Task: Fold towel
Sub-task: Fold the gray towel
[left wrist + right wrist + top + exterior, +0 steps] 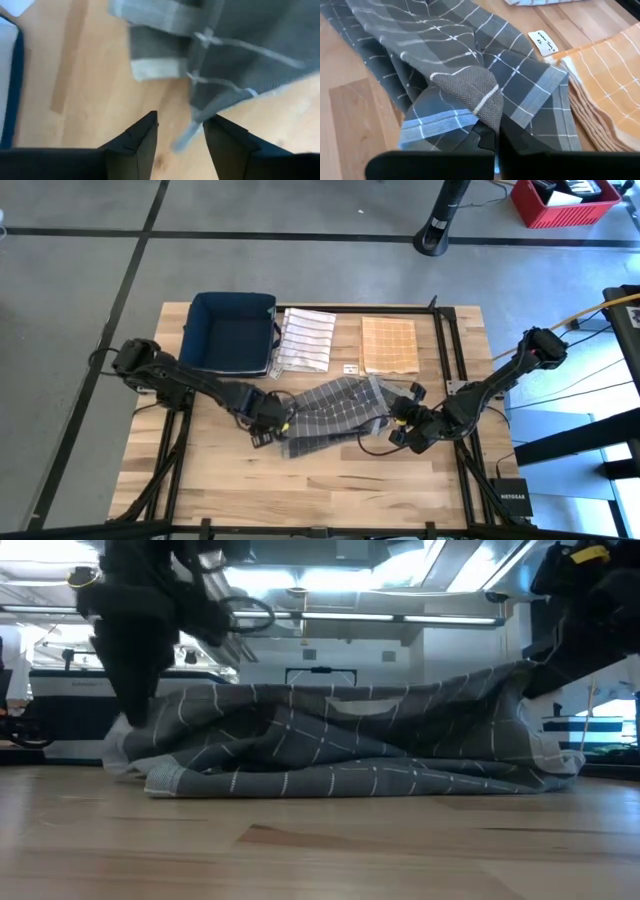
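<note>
Towel (pixel 335 412) rumpled; right pincer (pixel 496 136) pinching corner; left pincer (pixel 180 131) parted.

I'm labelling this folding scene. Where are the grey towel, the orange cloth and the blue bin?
grey towel (pixel 335 412), high view, middle of the crumpled checked fabric.
orange cloth (pixel 389 345), high view, centre of the folded square.
blue bin (pixel 233 333), high view, its bare inner floor.
</note>
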`<action>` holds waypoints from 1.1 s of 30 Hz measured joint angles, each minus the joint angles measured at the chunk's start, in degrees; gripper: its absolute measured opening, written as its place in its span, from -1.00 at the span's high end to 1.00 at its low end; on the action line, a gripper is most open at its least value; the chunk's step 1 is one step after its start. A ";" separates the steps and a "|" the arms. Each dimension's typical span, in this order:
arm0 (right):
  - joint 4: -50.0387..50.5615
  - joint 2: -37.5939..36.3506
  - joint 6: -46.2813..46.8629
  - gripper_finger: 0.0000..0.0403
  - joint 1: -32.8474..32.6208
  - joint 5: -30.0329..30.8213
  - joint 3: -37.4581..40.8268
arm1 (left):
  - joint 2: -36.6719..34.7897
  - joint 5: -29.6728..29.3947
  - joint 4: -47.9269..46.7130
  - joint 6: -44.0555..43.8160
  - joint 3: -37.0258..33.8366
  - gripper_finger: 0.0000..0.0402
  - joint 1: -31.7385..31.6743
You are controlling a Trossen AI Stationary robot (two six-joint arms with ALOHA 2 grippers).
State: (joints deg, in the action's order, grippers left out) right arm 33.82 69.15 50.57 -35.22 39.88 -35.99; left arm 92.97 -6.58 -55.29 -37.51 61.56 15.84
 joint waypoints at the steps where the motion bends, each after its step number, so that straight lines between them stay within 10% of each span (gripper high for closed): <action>1: -0.08 0.09 -0.12 1.00 0.00 -0.01 0.00 | -0.29 0.00 -0.43 -0.05 0.40 0.23 1.00; 16: -0.89 1.30 -1.45 1.00 -0.02 0.11 -0.02 | -2.55 -8.66 6.88 -0.46 1.51 0.28 14.68; 33: -0.96 1.30 -1.45 1.00 -0.02 0.59 -0.02 | 13.36 -14.79 10.71 -8.11 1.62 0.29 18.93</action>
State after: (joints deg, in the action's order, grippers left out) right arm 32.86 70.46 49.12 -35.24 40.47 -36.01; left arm 106.33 -21.37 -44.58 -45.62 63.18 34.77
